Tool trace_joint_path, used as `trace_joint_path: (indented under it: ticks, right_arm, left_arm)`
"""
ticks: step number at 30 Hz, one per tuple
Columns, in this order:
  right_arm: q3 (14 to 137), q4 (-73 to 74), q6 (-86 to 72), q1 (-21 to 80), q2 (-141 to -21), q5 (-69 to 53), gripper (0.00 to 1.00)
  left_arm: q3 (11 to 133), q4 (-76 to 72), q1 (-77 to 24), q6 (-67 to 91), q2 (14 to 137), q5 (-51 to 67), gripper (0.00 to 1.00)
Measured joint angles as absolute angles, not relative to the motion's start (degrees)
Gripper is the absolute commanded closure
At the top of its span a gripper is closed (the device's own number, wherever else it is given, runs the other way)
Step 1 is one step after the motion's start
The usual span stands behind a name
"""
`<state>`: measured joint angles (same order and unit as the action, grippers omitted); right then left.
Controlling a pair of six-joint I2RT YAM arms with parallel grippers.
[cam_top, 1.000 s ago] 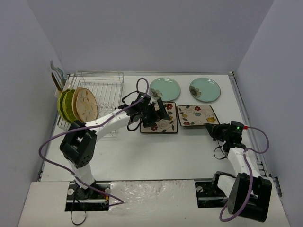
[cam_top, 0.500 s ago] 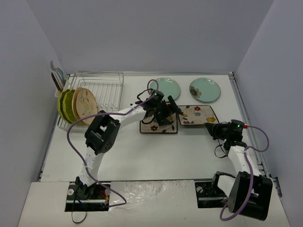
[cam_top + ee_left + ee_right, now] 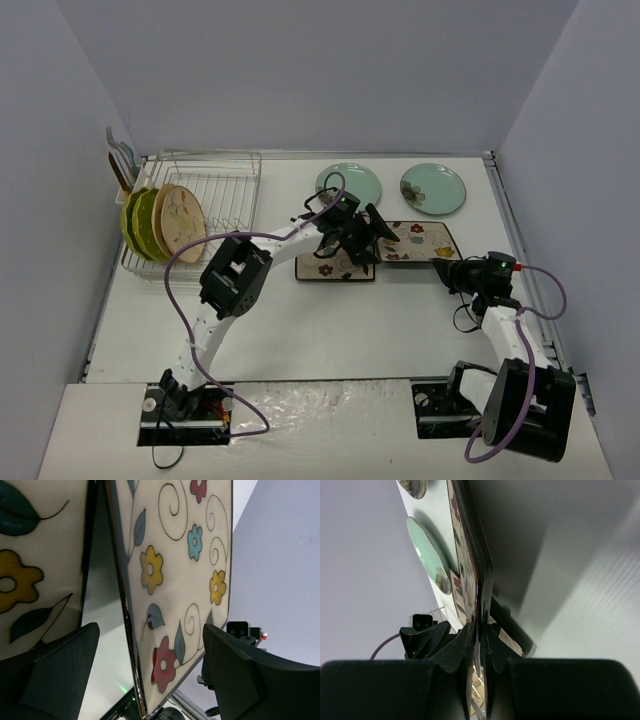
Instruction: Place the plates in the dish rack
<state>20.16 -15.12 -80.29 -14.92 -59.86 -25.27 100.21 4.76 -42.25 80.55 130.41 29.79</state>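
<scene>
Two square dark-rimmed floral plates are mid-table, the left one lying flat and the right one held up at a tilt. My right gripper is shut on the right plate's near right edge; in the right wrist view its fingers pinch the rim. My left gripper is open at that plate's left edge. In the left wrist view its jaws straddle the rim without touching, with the other square plate beside it. Two teal plates lie behind. The dish rack holds two green plates and two cream plates.
A white utensil holder stands at the rack's far left end. Walls close in the table on the left, back and right. A purple cable loops beside the left arm.
My left arm has swung right, from over the left square plate to the left edge of the right square plate. My right gripper has kept its hold and barely moved.
</scene>
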Motion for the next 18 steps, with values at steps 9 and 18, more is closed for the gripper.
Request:
trace_joint_path:
  ticks: [9,18]
  right_arm:
    - [20.2,-15.1,-80.8,-14.9,-59.9,-26.8,1.0]
    - [20.2,-14.9,-81.0,-15.0,-59.5,-27.8,1.0]
  left_arm:
    - [100.7,1.1,-42.7,83.6,131.5,31.5,0.51]
    - [99.8,-0.7,-42.7,84.8,131.9,31.7,0.7]
